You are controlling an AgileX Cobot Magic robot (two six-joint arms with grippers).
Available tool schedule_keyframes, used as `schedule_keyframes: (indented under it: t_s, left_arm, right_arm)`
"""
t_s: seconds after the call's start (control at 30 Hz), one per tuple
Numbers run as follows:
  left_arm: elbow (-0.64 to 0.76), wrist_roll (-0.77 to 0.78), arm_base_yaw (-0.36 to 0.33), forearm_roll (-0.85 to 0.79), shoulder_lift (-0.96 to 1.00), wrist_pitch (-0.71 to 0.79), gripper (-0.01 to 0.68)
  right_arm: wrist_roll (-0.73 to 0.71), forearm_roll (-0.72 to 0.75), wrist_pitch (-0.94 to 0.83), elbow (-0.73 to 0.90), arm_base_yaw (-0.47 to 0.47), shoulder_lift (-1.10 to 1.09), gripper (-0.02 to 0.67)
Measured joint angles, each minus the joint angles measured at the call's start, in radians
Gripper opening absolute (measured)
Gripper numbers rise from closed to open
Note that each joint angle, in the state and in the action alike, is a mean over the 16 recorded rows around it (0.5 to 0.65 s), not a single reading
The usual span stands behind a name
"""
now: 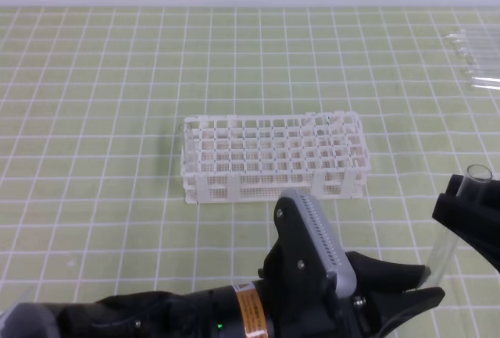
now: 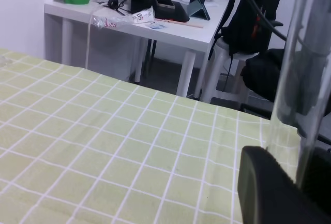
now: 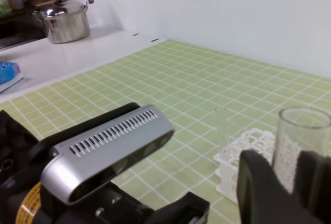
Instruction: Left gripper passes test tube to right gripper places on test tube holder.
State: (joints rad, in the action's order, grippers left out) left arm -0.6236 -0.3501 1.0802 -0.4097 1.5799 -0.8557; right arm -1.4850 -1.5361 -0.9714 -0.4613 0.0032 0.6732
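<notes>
- Green checked mat [image 1: 117, 80] covered the bench, a white wall behind it; an office desk and a black backpack [image 2: 253, 12] showed beyond the bench edge in the left wrist view.
- Test tube [image 1: 457, 225] stood near upright at the lower right of the high view, mouth up, between the two arms.
- Left gripper [image 1: 418, 279] reached across from the bottom, jaws closed on the lower part of the tube.
- Right gripper [image 1: 469, 213] sat at the tube's upper part, a dark finger [image 3: 269, 193] just beside the glass; whether its jaws had closed on the tube, I could not tell.
- Judgement: handover was midway, with the left not yet released and placing not yet begun.
- Test tube holder [image 1: 273, 158] stood mid-mat, well apart from the tube; one clear tube seemed to stand at its front left corner, the other holes looking empty.
- Spare clear tubes [image 1: 476, 57] lay at the far right edge, out of the path.
- Nothing lay between the tube and the rack; the left arm's camera housing [image 1: 316, 233] rose in front of the rack.
</notes>
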Motion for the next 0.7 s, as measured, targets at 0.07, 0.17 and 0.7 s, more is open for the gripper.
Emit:
schedule_keyframes:
  t_s: [0.07, 0.17, 0.7]
  left_arm:
    - [0.000, -0.001, 0.000, -0.002, 0.000, -0.001, 0.022]
    - [0.000, -0.002, 0.000, -0.003, 0.001, -0.002, 0.028]
    - [0.000, -0.003, 0.000, 0.001, 0.000, -0.003, 0.030]
  right_arm:
    - [-0.006, 0.003, 0.002, 0.000, 0.000, 0.000, 0.115]
    - [-0.012, 0.005, 0.002, 0.000, 0.000, 0.000, 0.110]
    - [-0.014, 0.006, 0.002, 0.000, 0.000, 0.000, 0.108]
